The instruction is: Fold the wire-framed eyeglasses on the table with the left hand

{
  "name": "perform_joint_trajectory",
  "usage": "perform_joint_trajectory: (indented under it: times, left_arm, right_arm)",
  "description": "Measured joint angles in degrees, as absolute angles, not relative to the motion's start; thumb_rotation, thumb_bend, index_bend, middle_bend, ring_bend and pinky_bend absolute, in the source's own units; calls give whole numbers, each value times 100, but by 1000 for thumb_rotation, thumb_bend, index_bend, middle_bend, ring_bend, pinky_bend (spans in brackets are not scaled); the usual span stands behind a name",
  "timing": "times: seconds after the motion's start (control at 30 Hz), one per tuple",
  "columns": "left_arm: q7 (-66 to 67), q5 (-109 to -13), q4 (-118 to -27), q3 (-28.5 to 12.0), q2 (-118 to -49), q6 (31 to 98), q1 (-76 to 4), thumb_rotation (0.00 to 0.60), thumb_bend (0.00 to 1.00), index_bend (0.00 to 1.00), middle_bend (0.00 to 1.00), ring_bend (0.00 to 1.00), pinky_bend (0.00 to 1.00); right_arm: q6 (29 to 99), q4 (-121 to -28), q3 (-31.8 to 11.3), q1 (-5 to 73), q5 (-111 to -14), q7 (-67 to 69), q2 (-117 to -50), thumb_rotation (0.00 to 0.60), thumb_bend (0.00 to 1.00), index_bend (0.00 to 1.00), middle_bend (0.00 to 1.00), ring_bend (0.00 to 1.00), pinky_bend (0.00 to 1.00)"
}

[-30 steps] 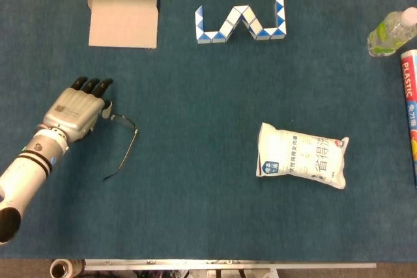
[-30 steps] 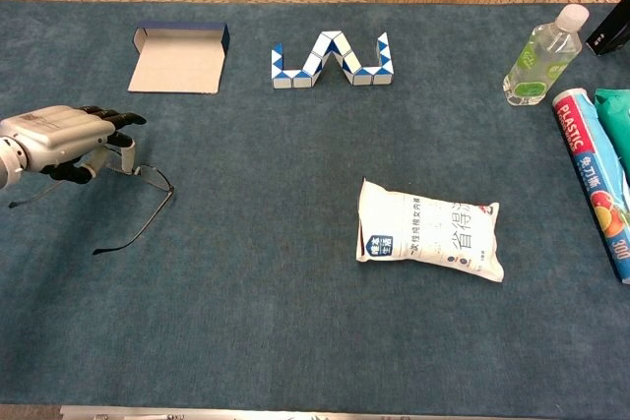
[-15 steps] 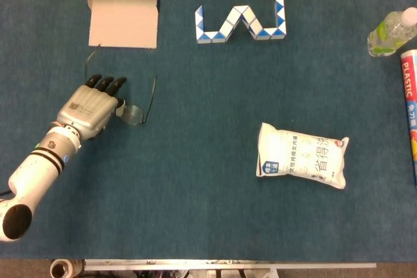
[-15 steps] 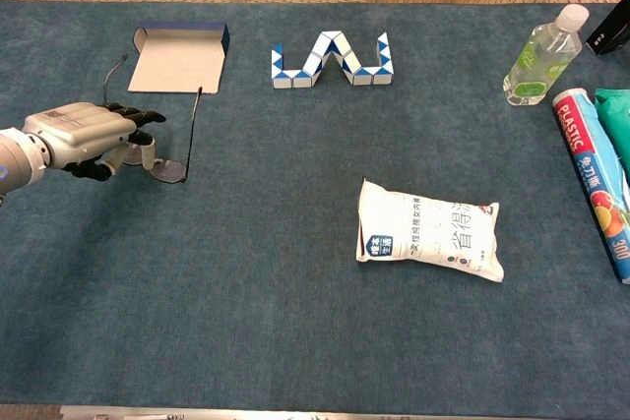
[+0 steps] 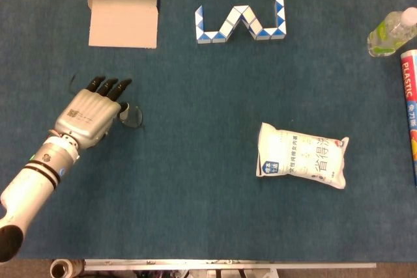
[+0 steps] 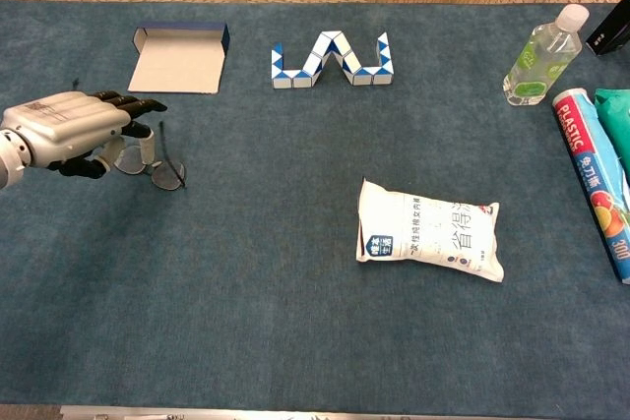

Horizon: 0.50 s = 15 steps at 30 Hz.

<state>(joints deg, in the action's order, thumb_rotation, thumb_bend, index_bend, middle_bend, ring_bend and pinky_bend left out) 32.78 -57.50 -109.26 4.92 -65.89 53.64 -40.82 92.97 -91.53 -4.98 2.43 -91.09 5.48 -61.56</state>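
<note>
The wire-framed eyeglasses (image 5: 133,116) are at the left of the table, partly hidden under my left hand (image 5: 91,112). One lens (image 6: 168,176) shows just right of the thumb, and a thin temple rises from it towards the fingertips. The end of the other temple peeks out behind the hand. My left hand (image 6: 74,130) hovers palm down over the frame and pinches it between thumb and fingers near the hidden lens. How far the temples are folded I cannot tell. My right hand is in neither view.
An open cardboard box (image 5: 123,17) lies behind the hand. A blue-and-white snake puzzle (image 5: 241,24) is at the back centre, a white pouch (image 5: 301,163) at centre right. A bottle (image 5: 391,30) and a plastic-wrap box (image 5: 409,109) line the right edge.
The glasses went from temples pointing at the front edge to pointing at the box; now the temples look much shorter. The hand shifted slightly right.
</note>
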Motion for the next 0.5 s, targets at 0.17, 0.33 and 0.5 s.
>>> perform_joint_trajectory:
  times: [0.17, 0.33, 0.5]
  left_arm:
    - [3106, -6113, -11137, 488, -6447, 5687, -3903, 600, 893, 345, 0, 0, 37]
    - [2737, -6671, -11259, 454, -6296, 6080, -3645, 600, 884, 241, 0, 0, 37]
    - [2214, -7158, -11310, 406, -6115, 6507, -3336, 600, 634, 88, 0, 0, 37]
  right_arm:
    - [9343, -9169, -489, 224, -9149, 565, -6136, 600, 229, 451, 439, 278, 271]
    - [9387, -9189, -472, 205, -9196, 571, -6123, 600, 229, 451, 439, 278, 271]
    - [9436, -9198, -464, 184, -9233, 576, -6113, 600, 229, 451, 439, 278, 271]
